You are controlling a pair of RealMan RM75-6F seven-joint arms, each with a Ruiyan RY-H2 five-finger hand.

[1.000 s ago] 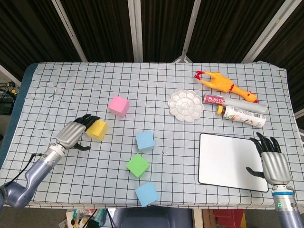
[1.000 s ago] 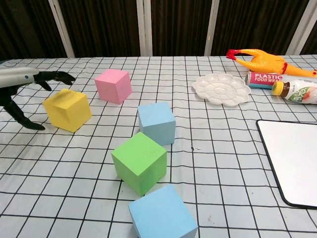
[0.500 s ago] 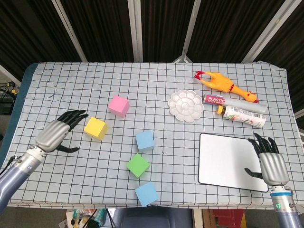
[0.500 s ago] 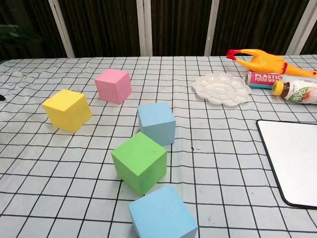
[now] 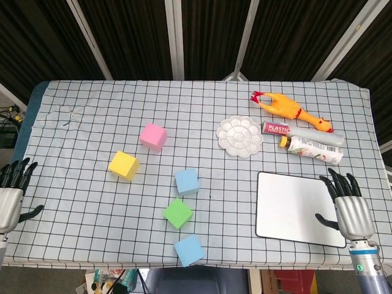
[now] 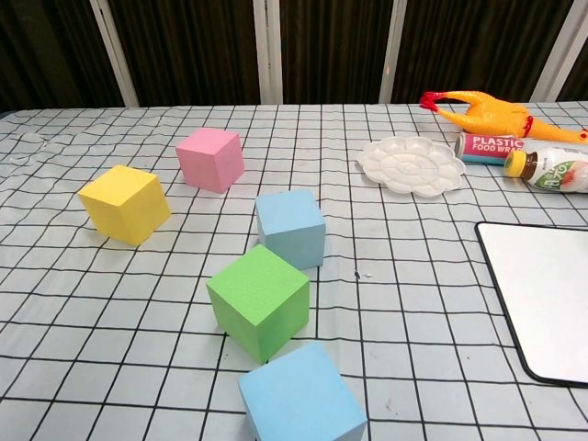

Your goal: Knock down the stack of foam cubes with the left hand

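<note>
Foam cubes (image 5: 178, 212) scattered singly across the counter (image 5: 92, 128), well beyond left hand (image 5: 9, 199) and right hand (image 5: 352, 211), fingers (image 5: 24, 170) apart, empty.

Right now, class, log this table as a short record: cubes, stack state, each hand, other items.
cubes: yellow cube, pink cube, green cube, two blue cubes
stack: none standing; all cubes lie apart on the table
left hand: open, off the table's left edge
right hand: open, beside the whiteboard
other: paint palette, rubber chicken, bottle
</note>
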